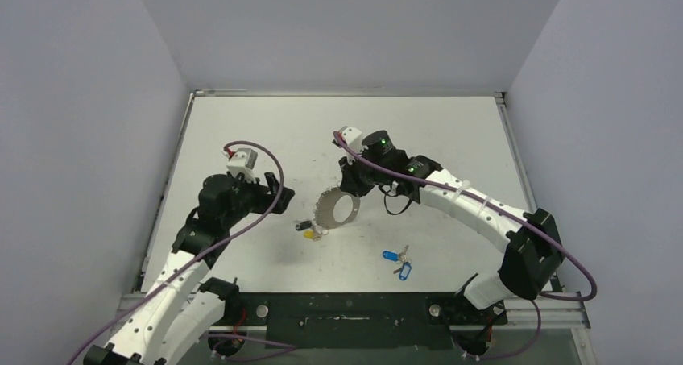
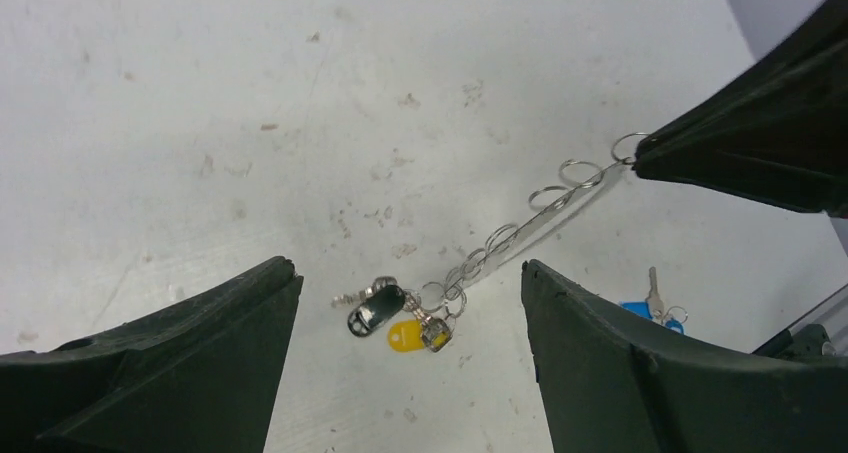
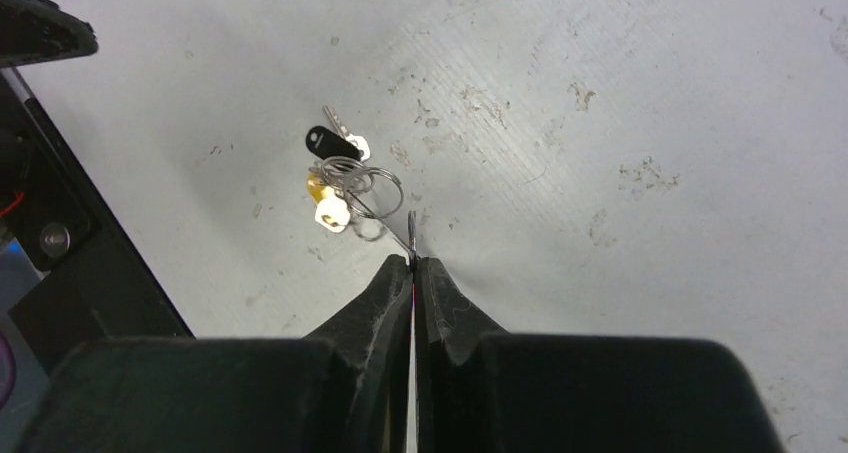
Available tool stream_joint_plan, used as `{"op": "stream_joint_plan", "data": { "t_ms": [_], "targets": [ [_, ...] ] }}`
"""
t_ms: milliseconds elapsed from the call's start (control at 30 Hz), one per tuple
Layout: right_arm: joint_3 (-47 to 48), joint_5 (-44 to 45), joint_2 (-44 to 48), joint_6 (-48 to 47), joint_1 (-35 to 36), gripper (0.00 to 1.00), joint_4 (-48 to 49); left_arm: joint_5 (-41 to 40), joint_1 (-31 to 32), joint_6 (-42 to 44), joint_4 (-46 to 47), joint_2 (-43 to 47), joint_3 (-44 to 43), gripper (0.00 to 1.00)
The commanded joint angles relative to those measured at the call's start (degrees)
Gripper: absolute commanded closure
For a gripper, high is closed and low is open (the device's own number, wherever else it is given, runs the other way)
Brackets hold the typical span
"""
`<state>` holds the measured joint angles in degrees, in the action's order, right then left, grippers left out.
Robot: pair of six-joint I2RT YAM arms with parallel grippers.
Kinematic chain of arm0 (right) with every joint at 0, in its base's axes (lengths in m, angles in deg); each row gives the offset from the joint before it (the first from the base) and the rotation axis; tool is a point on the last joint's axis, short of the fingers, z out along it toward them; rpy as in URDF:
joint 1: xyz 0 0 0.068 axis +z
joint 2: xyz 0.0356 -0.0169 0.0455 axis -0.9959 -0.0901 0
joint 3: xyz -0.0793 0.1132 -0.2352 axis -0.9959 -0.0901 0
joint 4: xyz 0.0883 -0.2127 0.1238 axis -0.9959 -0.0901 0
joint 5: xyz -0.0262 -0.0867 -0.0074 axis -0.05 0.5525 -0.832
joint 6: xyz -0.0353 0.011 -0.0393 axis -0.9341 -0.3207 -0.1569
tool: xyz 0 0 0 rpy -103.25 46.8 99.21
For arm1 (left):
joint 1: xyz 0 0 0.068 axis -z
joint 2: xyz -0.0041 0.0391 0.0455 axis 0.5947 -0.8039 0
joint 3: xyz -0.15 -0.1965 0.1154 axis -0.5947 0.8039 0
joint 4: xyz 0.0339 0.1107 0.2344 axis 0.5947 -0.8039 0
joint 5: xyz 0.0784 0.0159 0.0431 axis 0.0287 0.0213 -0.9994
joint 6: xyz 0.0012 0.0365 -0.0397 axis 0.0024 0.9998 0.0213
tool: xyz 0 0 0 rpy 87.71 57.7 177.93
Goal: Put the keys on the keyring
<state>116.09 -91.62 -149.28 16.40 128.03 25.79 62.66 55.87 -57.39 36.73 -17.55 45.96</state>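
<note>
Top external view: at left, the left gripper (image 1: 282, 197) hovers over the table (image 1: 242, 123), its jaws wide apart and holding nothing. Just right of it a black key (image 1: 304, 225) and a yellow key (image 1: 308, 235) lie at the low end of the keyring (image 1: 324, 206). The keyring tilts up to the right gripper (image 1: 346, 192), whose jaws are pinched tight on its flat rim. Farther right, the blue keys (image 1: 391, 256) lie loose, well apart from the keyring.

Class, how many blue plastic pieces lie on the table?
2: a blue key head at the near middle, and a blue tag just beside it, nearer still. More may be hidden.
</note>
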Motion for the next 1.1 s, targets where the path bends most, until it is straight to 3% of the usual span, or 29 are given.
{"op": "stream_joint_plan", "data": {
  "t_ms": [0,167,333,600,700,733,900,1067],
  "targets": [
    [4.41,-4.41,2.99,-5.95,0.56,1.0,-4.0,7.92,-0.3,8.75,11.23,7.13,1.49,0.21],
    [5.63,-8.69,3.26,-10.34,1.08,1.0,-7.03,16.23,-0.22,19.13,15.02,14.48,5.34,0.21],
    [4.73,-14.58,3.3,-12.27,1.35,1.0,-6.98,23.75,-0.22,26.26,16.15,15.57,5.6,0.26],
    [4.05,-21.09,3.27,-13.48,1.42,1.0,-5.68,36.88,-0.22,26.64,19.07,6.03,3.13,0.4],
    [4.06,-23.12,3.04,-13.68,1.49,1.0,-5.54,41.68,-0.13,25.35,24.26,1.8,3.34,0.6],
    [4.12,-23.82,2.89,-13.75,1.45,1.0,-5.54,43.08,-0.08,24.59,26.2,0.47,3.49,0.61],
    [4.55,-25.95,2.75,-14.69,1.45,1.0,-6.18,44.81,1.23,20.61,33.46,-5.53,3.78,0.6],
    [6.08,-27.92,1.25,-16.45,1.54,1.0,-9.23,45.84,3.71,23.08,31.43,-9.78,1.8,0.6]
  ]
}}
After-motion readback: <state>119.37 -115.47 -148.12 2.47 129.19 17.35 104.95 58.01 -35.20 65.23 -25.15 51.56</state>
